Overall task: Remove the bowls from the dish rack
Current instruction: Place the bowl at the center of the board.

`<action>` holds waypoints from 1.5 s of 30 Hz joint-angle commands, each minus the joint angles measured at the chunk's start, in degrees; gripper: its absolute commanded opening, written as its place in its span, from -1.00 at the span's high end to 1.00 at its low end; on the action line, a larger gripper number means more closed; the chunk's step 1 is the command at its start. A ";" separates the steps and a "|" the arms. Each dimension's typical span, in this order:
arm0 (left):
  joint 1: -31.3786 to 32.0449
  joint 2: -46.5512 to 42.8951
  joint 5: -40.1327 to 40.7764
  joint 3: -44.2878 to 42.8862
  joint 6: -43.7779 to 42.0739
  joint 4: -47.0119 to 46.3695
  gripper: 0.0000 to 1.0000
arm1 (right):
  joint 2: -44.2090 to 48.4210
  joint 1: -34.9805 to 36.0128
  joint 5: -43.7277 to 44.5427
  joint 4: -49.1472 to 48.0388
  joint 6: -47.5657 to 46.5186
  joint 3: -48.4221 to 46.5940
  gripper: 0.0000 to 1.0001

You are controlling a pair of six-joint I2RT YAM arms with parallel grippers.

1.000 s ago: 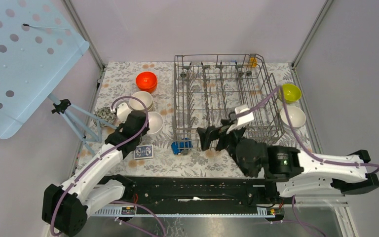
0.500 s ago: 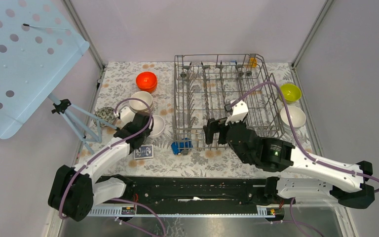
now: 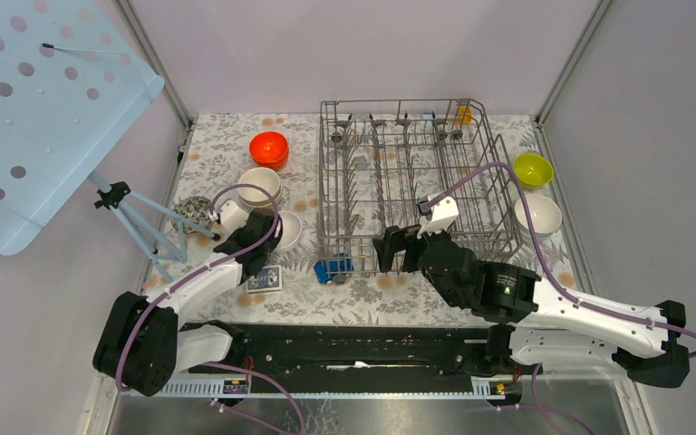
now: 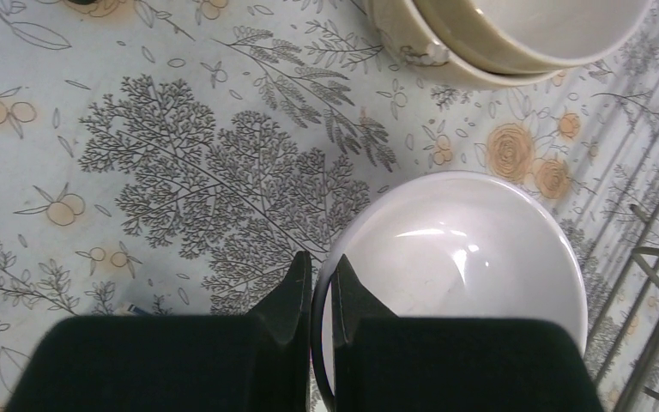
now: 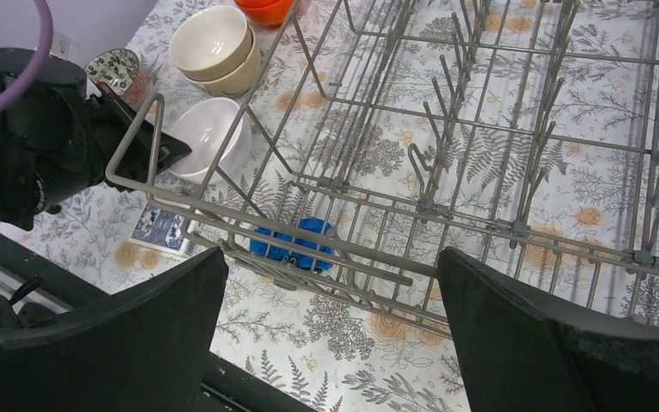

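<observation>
Black jaws drawn almost together: the left end effector (image 4: 320, 262) is closed on the near rim of a white bowl (image 4: 459, 257), one finger outside the wall and one inside. The bowl spreads away ahead and to the right of the fingers, mouth up, and appears to rest on the patterned bench (image 4: 137, 129). Further ahead stands a stack of two beige bowls (image 4: 480, 43), apart from the white one. An orange-red bowl (image 3: 269, 148) lies beyond that.

The right end effector (image 5: 333, 257) is spread wide and holds nothing. It hangs above the near rail of the dish rack (image 3: 412, 168), pointing into it. The rack's long axis runs away from it, tines upright. No bowl is visible among the tines ahead of the jaws in either view. Small items at the rack's far end cannot be identified. Off to the left of this end effector, at the rack's near-left corner, a blue toy car (image 5: 296, 240) sits on the bench. Well off to its right, outside the rack, stand a yellow-green bowl (image 3: 533, 169) and a second white bowl (image 3: 538, 214).

Assessment: unloading looks near complete, and the step in hand is releasing the white bowl. Because the bowl lies ahead and right of the closed fingers, opening and drawing back along the approach line should clear the rim. The beige stack is not in that path. The right arm is nearer the rack, but nothing seen there calls for it.
</observation>
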State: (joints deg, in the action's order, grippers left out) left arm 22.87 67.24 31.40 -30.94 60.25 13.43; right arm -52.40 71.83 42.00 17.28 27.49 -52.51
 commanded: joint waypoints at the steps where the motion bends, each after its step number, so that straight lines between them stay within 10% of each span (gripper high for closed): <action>1: -0.22 -0.69 4.13 0.78 0.53 -3.50 1.00 | 2.30 -0.29 -0.63 -2.78 2.09 1.81 -0.99; 26: -0.02 3.28 4.42 1.30 2.08 -1.13 0.83 | 4.98 -0.29 -2.20 -2.78 1.61 2.17 -0.99; 45: -0.19 -5.29 3.51 -1.98 -1.84 8.30 -0.32 | 7.44 -0.31 -2.74 -0.46 2.77 2.57 -0.99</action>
State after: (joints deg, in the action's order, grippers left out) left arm 22.87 66.24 33.15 -29.56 60.58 18.09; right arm -45.67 71.83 39.38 16.56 29.26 -50.26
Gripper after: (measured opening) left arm 0.631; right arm 0.994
